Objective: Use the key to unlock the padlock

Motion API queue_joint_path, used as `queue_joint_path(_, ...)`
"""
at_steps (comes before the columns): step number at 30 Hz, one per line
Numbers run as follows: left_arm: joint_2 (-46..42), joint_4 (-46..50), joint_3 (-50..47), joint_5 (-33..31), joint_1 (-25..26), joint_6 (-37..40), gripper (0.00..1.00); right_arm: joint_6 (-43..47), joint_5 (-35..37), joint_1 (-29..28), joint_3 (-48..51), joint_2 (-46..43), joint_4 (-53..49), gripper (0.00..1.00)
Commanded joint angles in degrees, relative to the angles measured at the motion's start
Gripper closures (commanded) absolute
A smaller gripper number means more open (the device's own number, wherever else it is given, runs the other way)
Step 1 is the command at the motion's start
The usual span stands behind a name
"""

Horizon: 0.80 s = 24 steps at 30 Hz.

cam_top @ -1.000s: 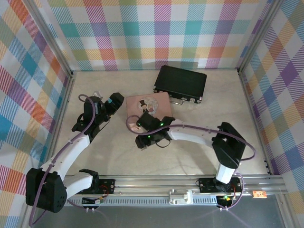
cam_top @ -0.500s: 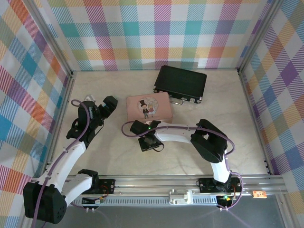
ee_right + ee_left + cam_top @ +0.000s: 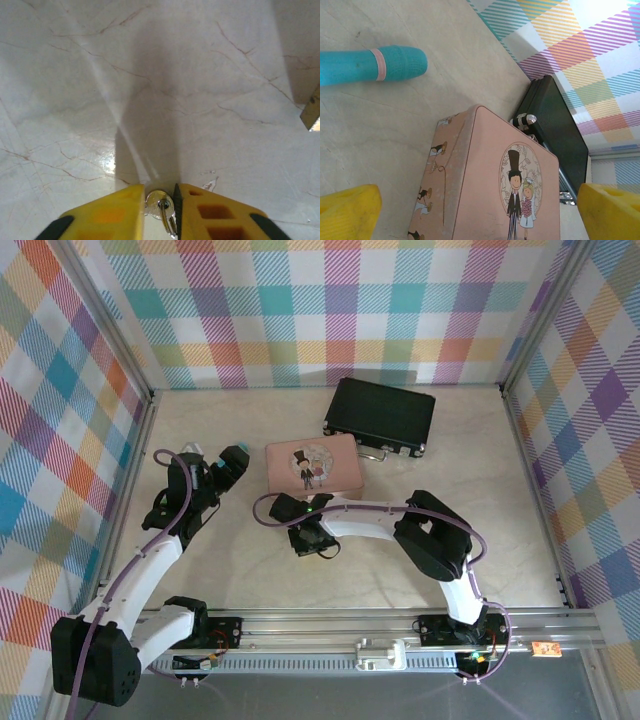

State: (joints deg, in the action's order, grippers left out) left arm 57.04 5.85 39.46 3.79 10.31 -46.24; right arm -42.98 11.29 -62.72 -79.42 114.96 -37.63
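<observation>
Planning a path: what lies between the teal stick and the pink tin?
Bare tabletop between teal stick and pink tin, per the left wrist view.

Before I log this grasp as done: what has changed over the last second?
The right arm folded its elbow inward, and the right gripper settled just in front of the pink tin and closed on the key. The left gripper shifted only slightly beside the tin and is open as before. The pink tin and black case stayed put.

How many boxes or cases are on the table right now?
2. The pink tin sits mid-table; the black case lies just beyond its far right corner. Nothing that size seems hidden.
</observation>
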Motion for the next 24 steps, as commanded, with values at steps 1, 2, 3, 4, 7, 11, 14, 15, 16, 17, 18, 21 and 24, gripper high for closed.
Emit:
queue_joint_path(1, -0.45, -0.15, 1.14, -0.07, -0.64, 0.93, 0.0, -1.93, 0.89, -0.32, 0.73, 0.76, -2.11, 0.87)
queue_joint_path(2, -0.52, -0.14, 1.06, -0.18, -0.63, 0.97, 0.0, -1.86, 0.84, -0.3, 1.11, 0.47, -1.66, 0.91)
queue_joint_path(3, -0.64, -0.23, 0.98, -0.26, -0.64, 0.89, 0.0, -1.8, 0.84, -0.23, 1.47, 0.15, -1.29, 0.93)
queue_joint_path(4, -0.76, -0.34, 0.89, -0.28, -0.64, 0.68, 0.0, -1.75, 0.93, -0.14, 1.77, -0.29, -0.99, 0.97)
queue_joint_path(7, -0.79, -0.55, 0.78, 0.4, -0.64, 0.36, 0.0, -0.99, 1.24, 0.28, 2.67, -2.19, 0.26, 1.0)
queue_joint_path(11, -1.38, -2.49, 0.12, 2.96, -0.59, -0.81, 0.0, 1.32, -0.48, 2.39, 5.52, -7.91, 5.03, 1.0)
queue_joint_path(14, -2.41, -5.41, -1.06, 5.29, -0.55, -2.79, 0.0, 3.16, -3.56, 5.17, 8.93, -13.58, 10.0, 1.0)
queue_joint_path(15, -2.7, -6.3, -1.43, 6.06, -0.42, -3.58, 0.0, 3.5, -4.33, 6.0, 9.98, -15.16, 11.33, 1.0)
queue_joint_path(16, -3.06, -7.22, -1.79, 6.73, -0.31, -4.47, 0.0, 4.34, -4.94, 6.95, 11.01, -17.3, 12.68, 1.0)
queue_joint_path(17, -3.36, -8.07, -2.1, 7.05, -0.06, -5.38, 0.0, 5.4, -5.91, 7.8, 11.93, -18.98, 14.04, 1.0)
queue_joint_path(18, -3.57, -9.02, -2.37, 7.52, 0.3, -6.22, 0.0, 6.02, -6.26, 8.48, 12.79, -20.82, 15.1, 1.0)
queue_joint_path(21, -3.67, -11.67, -2.68, 7.63, 2.82, -8.01, 0.02, 7.17, -7.51, 11.05, 14.35, -25.52, 16.83, 1.0)
queue_joint_path(24, -2.71, -15.15, -2.85, 6.5, 7.27, -9.76, 0.03, 7.66, -11.0, 14.58, 14.82, -29.05, 17.96, 1.0)
